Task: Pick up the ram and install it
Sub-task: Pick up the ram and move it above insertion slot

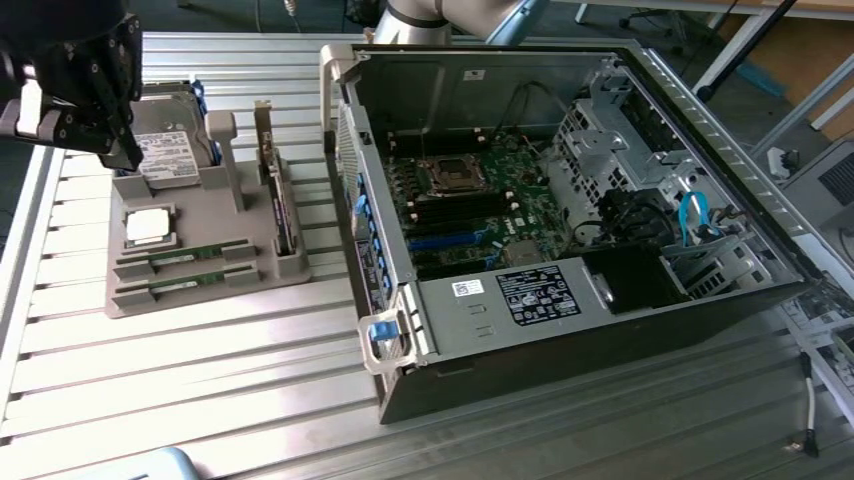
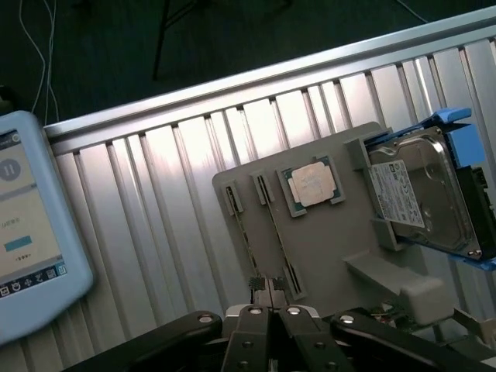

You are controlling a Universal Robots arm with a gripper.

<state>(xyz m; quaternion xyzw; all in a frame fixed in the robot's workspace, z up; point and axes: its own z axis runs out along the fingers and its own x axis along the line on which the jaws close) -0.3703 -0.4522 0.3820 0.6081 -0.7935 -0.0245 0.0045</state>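
Since the gripper (image 2: 268, 298) has its fingers (image 2: 249, 329) pressed together in the wrist view with nothing between them, I read it as empty. In the exterior view it hangs in the upper left of the frame, over the hard drive (image 1: 167, 150) at the far end of the grey tray (image 1: 200, 215).

Both sticks sit in their slots at the tray's near end, left of centre in that frame: the upper ram (image 1: 183, 256) and, just below it, the lower ram (image 1: 180, 285), parallel and close together. From the gripper they lie down the frame, past the processor (image 1: 147, 225), and the upper one is nearer.

Each stick's long axis runs across the exterior frame, left to right, rising slightly to the right. In the wrist view the sticks run lengthwise away from the fingertips, so I judge the jaws' closing line to cross the thin boards, not follow them.

The open case (image 1: 534, 200), with its memory slots (image 1: 461, 215), stands to the right of the tray, well apart from the gripper.
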